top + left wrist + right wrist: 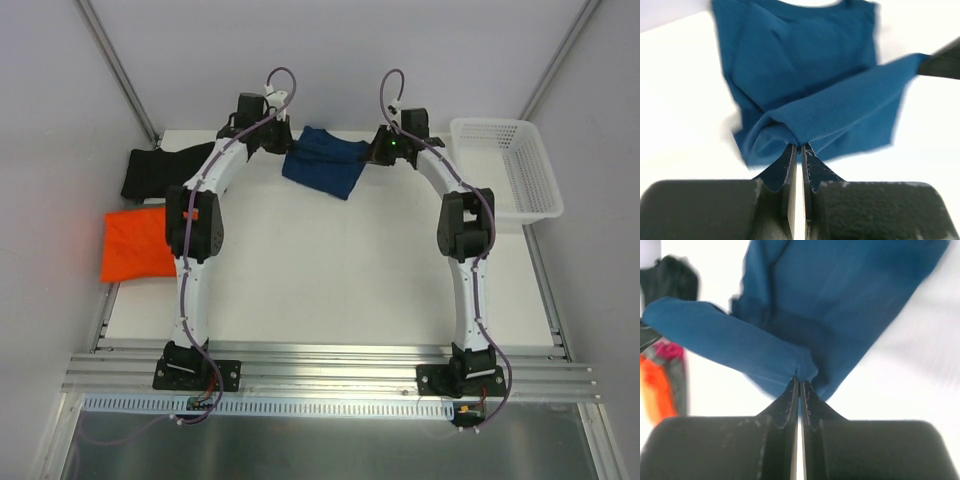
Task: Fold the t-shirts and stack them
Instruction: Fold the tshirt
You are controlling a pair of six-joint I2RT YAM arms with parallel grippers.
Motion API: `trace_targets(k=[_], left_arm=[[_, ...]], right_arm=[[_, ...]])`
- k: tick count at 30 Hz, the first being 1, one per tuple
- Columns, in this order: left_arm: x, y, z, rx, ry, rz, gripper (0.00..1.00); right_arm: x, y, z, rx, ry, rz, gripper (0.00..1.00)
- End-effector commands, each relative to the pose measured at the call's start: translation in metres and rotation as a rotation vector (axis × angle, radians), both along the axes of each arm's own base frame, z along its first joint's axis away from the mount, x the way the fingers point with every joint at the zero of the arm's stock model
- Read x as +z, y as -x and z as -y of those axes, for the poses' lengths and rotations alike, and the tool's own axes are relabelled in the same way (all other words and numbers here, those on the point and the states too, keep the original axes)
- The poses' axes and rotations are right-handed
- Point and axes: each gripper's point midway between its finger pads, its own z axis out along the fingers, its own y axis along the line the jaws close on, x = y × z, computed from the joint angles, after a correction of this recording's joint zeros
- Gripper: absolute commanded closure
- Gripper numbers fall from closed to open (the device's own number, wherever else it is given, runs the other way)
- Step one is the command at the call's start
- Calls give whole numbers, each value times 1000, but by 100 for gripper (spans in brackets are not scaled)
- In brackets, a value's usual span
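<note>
The navy blue t-shirt (325,160) hangs between both grippers at the far middle of the table, lifted and sagging toward the near side. My left gripper (283,140) is shut on its left edge; the cloth (805,100) bunches at the fingertips. My right gripper (372,152) is shut on its right edge, with cloth (840,300) draping away from it. The bright orange t-shirt (138,243) lies folded at the left edge. The black t-shirt (160,170) lies folded behind it at the far left.
A white plastic lattice basket (505,165) stands at the far right. The white table (330,280) has grey walls at the back and sides, with metal rails along the near edge.
</note>
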Motion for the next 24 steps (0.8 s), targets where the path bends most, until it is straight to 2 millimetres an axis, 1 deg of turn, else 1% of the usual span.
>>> trace_targets(k=[1,2,3,4,5,6,7,9,10,11,12,14,15,16,17,18,19,20,21,24], left_arm=[[109,53,-6,-67,32,94,100],[111,63,-6,-78,33,71,100],[113,74,-6,-96,42,46,100],[114,93,-7,-106,40,-3,100],[114,101,-8,-111,43,-22,100],[112,111,-7,-128,51,-55,100],[112,125,-8,-136,54,-95,100],[109,138,-8,-147,57,-138,100],[105,149,-9,-155,59,-176,100],[102,155,-9,-158,62,-198,100],[100,161,-9,-167,67,-222,100],[89,180,-7,-191,79,-319,100],[86,188,-7,-195,83,-365,100],[86,191,-4,-214,100,-398,100],[83,205,-4,-220,106,-476,100],[86,207,-3,-227,114,-494,100],[84,211,-2,-231,120,-525,100],[84,216,-2,-237,128,-546,100],[80,221,-3,-236,127,-569,100],[85,230,-3,-240,128,-567,100]], right_arm=[[111,37,4,37,-69,81,99],[109,48,5,44,-76,45,99],[115,57,4,56,-84,30,100],[129,71,3,74,-97,23,99],[122,82,4,78,-99,-15,99],[123,91,3,88,-107,-33,100],[133,100,4,97,-114,-30,99],[126,118,2,123,-129,-95,99],[125,124,2,128,-133,-113,99],[131,130,3,129,-140,-109,100],[121,139,4,126,-145,-150,99],[119,152,1,144,-157,-184,99],[112,160,1,151,-158,-224,99],[110,167,0,162,-168,-246,99],[108,171,1,162,-166,-255,99],[112,178,1,164,-164,-257,99],[108,185,3,165,-159,-276,100],[109,190,3,170,-156,-281,99],[114,198,4,179,-156,-284,99],[119,213,6,193,-151,-302,100]])
